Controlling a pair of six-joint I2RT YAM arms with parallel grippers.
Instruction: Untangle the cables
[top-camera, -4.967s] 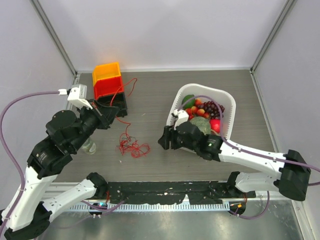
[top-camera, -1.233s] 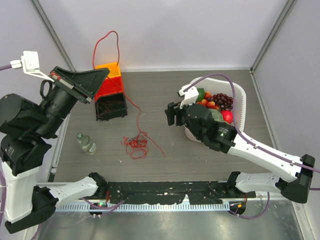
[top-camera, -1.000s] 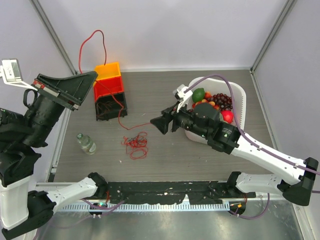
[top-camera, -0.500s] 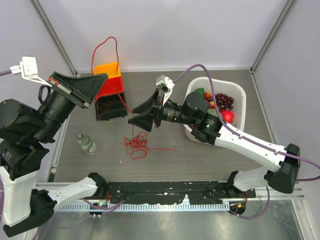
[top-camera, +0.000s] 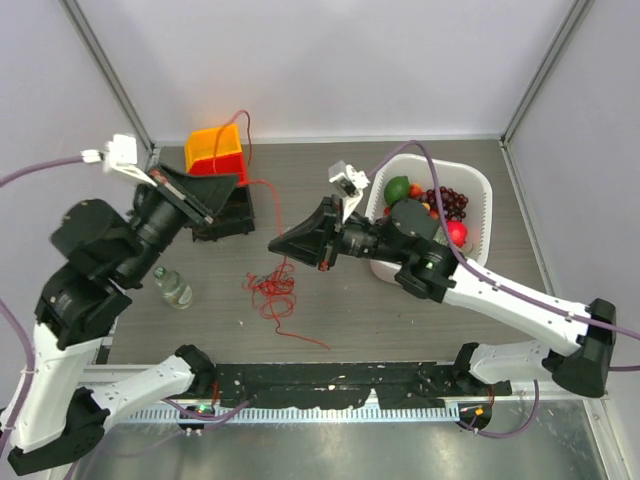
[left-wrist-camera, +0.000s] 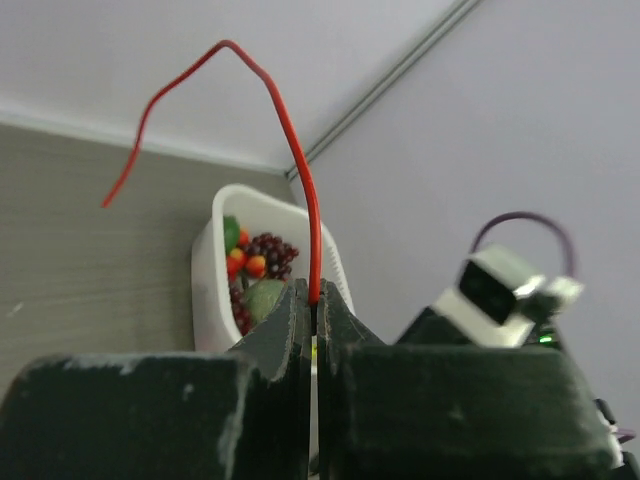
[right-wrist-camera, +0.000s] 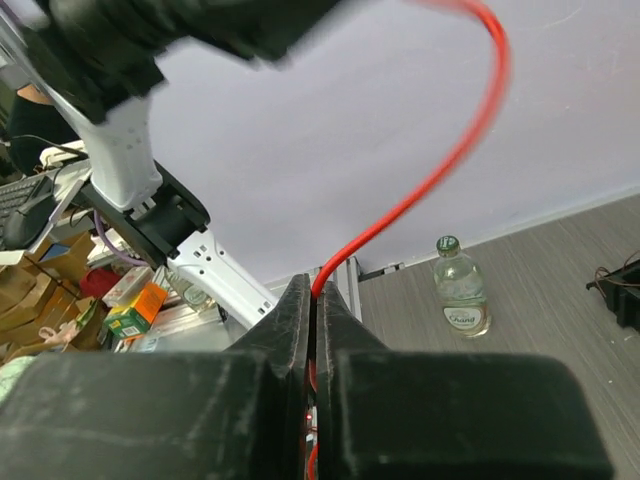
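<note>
Thin red cables (top-camera: 270, 290) tangled on a grey counter (top-camera: 330, 180), strands lifted.
Your right hand (top-camera: 274, 244), just left of the white basket (top-camera: 478, 190), is clamped on a strand; the tangle lies just under it. Your left hand (top-camera: 230, 182), farther from the basket, also clamps wire, so the right is nearer.

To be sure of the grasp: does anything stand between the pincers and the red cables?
Nothing visible does. The left pincer and the right pincer are each shut on a red strand of the cables; the tangle lies apart from the bottle.
</note>
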